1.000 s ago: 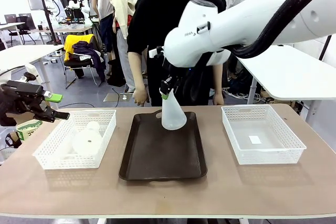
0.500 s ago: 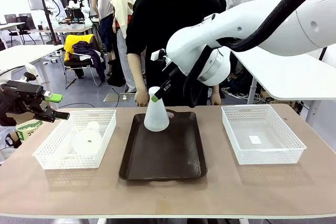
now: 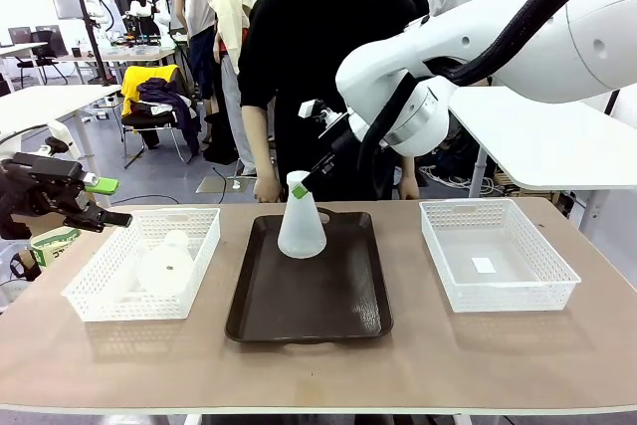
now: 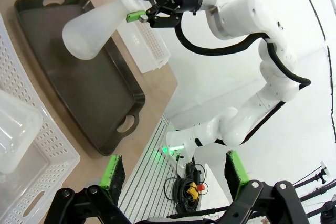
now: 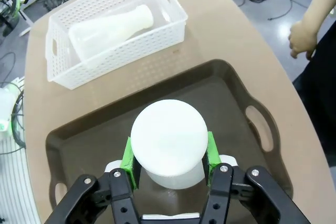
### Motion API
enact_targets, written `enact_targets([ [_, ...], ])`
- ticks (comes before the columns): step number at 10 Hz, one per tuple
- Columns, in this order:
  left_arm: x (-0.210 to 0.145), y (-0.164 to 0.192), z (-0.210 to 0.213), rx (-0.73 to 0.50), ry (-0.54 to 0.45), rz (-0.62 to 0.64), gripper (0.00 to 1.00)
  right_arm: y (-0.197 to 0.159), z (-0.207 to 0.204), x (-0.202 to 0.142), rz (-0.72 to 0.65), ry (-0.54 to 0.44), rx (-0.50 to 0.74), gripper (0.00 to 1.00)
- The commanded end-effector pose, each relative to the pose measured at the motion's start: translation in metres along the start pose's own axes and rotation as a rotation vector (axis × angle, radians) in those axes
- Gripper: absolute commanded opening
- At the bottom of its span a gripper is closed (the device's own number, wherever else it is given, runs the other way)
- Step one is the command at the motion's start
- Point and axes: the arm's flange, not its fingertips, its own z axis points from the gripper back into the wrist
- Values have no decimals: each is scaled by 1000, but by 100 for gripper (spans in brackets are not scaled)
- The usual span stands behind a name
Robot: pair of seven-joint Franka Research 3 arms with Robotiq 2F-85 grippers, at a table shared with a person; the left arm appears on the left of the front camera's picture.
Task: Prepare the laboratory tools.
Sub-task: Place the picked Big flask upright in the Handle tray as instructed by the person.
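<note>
The right gripper [image 3: 299, 189] is clamped on the narrow neck of the near-upright flask [image 3: 302, 226], a green pad pressed to each side, as the right wrist view shows at bottom centre [image 5: 169, 158] around that flask [image 5: 169, 135]. Its wide base sits low over the far end of the dark brown tray [image 3: 309, 296] in the middle of the front view; whether it touches the tray floor cannot be told. In the left wrist view the same flask [image 4: 86, 32] hangs at upper left over the tray [image 4: 94, 87].

The left gripper [image 3: 107, 202] hovers at the left edge of the front view with its fingers spread wide and nothing between them [image 4: 174, 177].

Left of the tray, the left-hand basket [image 3: 95, 311], of white mesh, holds the lying flask [image 3: 164, 266] on its side [image 5: 113, 27]. Right of the tray, the right-hand basket [image 3: 503, 298] holds a small white slip on its floor. All three containers rest on the table [image 3: 318, 365]. A person's hand [image 5: 302, 38] hangs beyond the table's far edge, at upper right of the right wrist view
</note>
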Motion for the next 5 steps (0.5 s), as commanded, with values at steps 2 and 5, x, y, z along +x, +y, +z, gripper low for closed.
enact_targets([
  [2,0,-1,1,-14,-7,-16,100,0,-5,1,44,-34,42,0],
  [5,0,-1,1,-14,-7,-16,100,-2,-27,2,123,-26,59,0],
])
